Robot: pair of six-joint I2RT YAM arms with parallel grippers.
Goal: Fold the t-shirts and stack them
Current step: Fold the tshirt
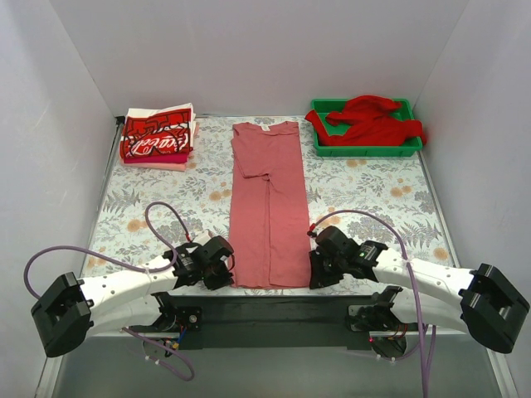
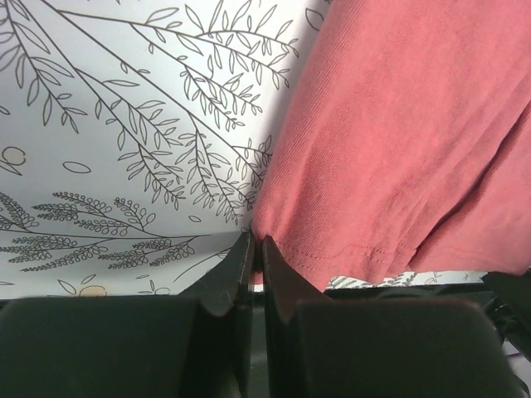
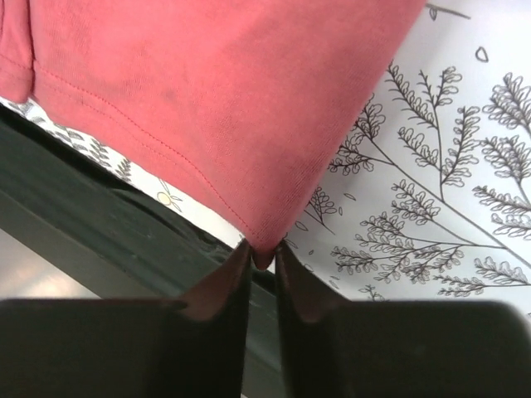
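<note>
The salmon-pink t-shirt [image 1: 268, 199] lies lengthwise down the middle of the table, its sides folded in to a narrow strip, collar at the far end. My left gripper [image 1: 228, 267] is shut on its near left hem corner [image 2: 274, 240]. My right gripper [image 1: 313, 267] is shut on its near right hem corner [image 3: 264, 249]. Both corners sit low at the table's near edge. A bright red t-shirt [image 1: 369, 123] lies crumpled in the green tray [image 1: 405, 149] at the far right. Folded red-and-white printed t-shirts [image 1: 158, 137] are stacked at the far left.
The table has a leaf-patterned cover [image 1: 149, 195]. White walls close in the left, right and far sides. A dark strip [image 1: 265, 311] with the arm bases runs along the near edge. Purple cables [image 1: 166, 228] loop over the table near each wrist.
</note>
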